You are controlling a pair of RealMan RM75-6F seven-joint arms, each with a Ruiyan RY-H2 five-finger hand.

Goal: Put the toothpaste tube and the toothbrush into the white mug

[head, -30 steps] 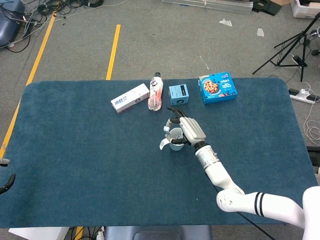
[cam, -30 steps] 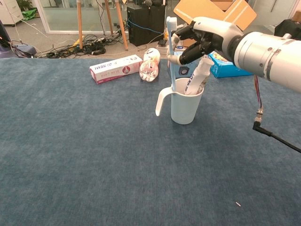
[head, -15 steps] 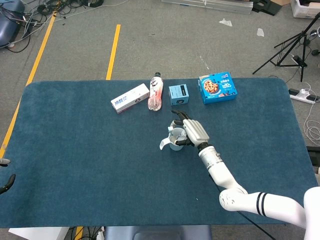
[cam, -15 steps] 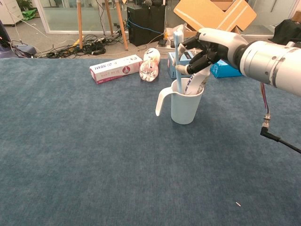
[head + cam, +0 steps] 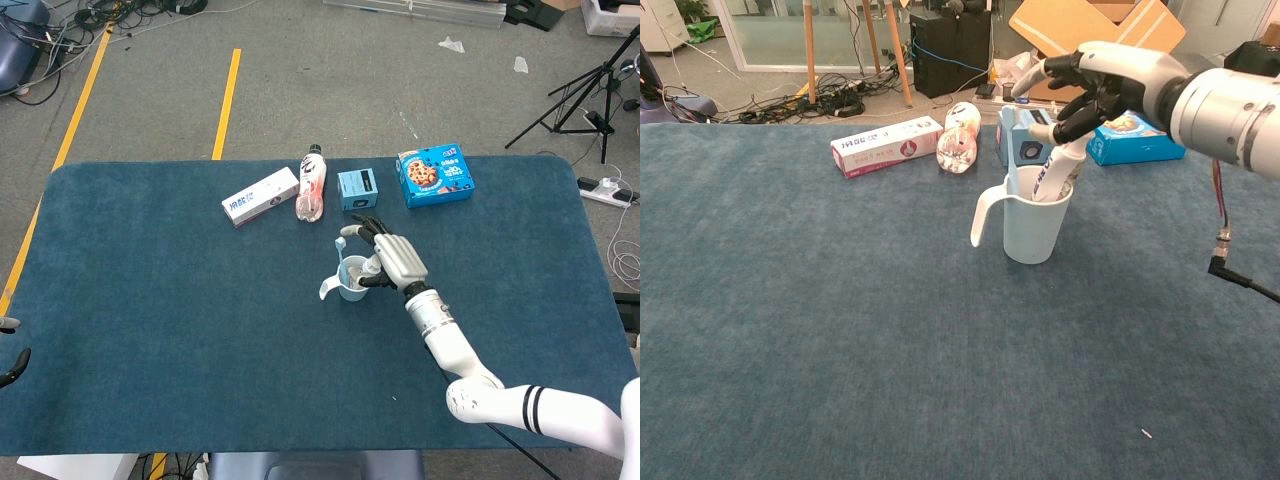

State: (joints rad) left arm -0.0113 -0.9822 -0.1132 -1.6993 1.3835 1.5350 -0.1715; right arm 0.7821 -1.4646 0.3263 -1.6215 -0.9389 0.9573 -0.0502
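Observation:
The white mug (image 5: pixel 349 282) (image 5: pixel 1028 225) stands upright near the middle of the blue table, handle to the left. The white toothpaste tube (image 5: pixel 1054 171) stands in it and leans right. The pale blue toothbrush (image 5: pixel 344 250) also stands in the mug, its head sticking up over the far rim. My right hand (image 5: pixel 396 260) (image 5: pixel 1108 82) hovers just right of and above the mug with fingers spread, holding nothing. Only dark fingertips of my left hand (image 5: pixel 12 366) show at the table's left edge; their pose is unclear.
Along the far side lie a white-and-red carton (image 5: pixel 260 196), a bottle on its side (image 5: pixel 312 184), a small blue box (image 5: pixel 357 188) just behind the mug, and a blue cookie box (image 5: pixel 434 175). A black cable (image 5: pixel 1235 285) hangs under my right arm.
My right hand let go of the toothbrush, which now stands in the mug. The hand spread its fingers and drew back to the right, away from the mug.

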